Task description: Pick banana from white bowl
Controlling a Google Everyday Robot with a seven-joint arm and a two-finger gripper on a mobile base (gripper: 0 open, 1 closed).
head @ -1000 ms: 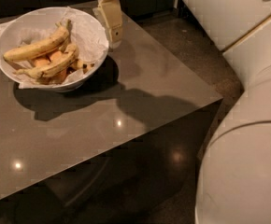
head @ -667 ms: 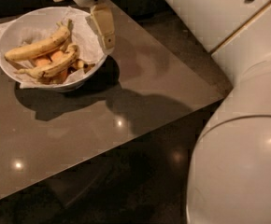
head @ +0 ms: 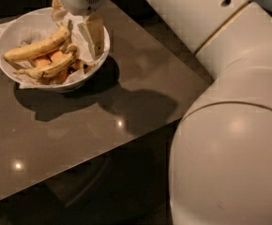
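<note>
Camera view: A big white bowl point(head: 8, 62) sits on the far left part of a shiny brown table point(head: 84, 130). White crumpled paper lines the bowl. Two bananas lie in it, side by side. The banana point(head: 49, 70) with brown streaks and dark ends is the one nearer the front, low in the bowl. The brighter yellow banana point(head: 36, 48) lies just behind it. Small orange pieces point(head: 50, 58) sit between the two.

The gripper point(head: 75, 29) hangs over the back right side of the bowl, above the bananas. Its fingers point(head: 93, 32) are spread wide and hold nothing. One finger points down just inside the right rim.

The robot's fat white arm point(head: 230, 125) fills the right side. A dark shadow falls on the table beside the bowl.
</note>
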